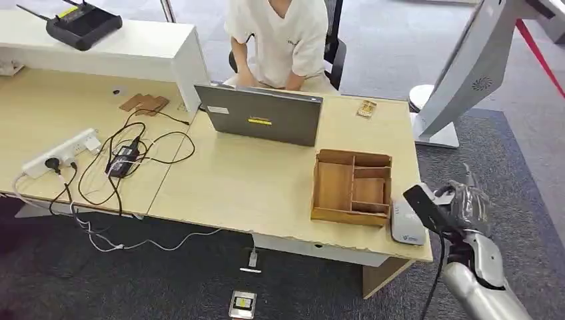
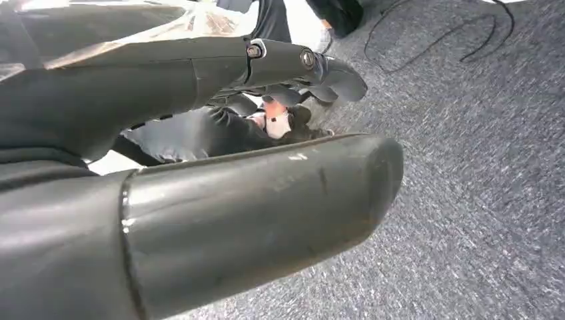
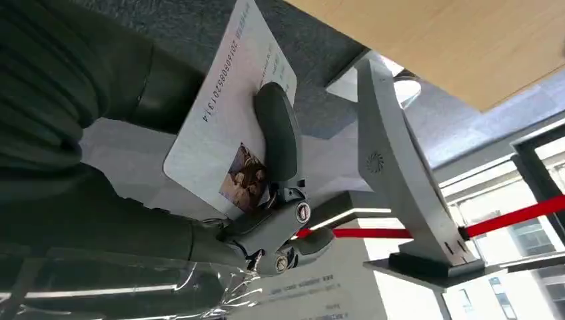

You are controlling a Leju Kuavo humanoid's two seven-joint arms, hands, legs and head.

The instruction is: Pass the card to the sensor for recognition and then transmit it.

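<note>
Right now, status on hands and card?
Right hand grips the card beside the table's right end, near the white sensor at the edge. Left hand holds nothing, over carpet. Wooden tray next to the sensor, not blocking.

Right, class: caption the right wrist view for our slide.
Right hand holds a printed card beside the desk edge.

Desk (image 1: 253, 187): light wood, laptop (image 1: 261, 115) at far edge.
Right end: wooden organiser tray (image 1: 351, 187), grey sensor (image 1: 406, 223) beside it.
Left: power strip (image 1: 61, 151), cables (image 1: 143, 150).
</note>
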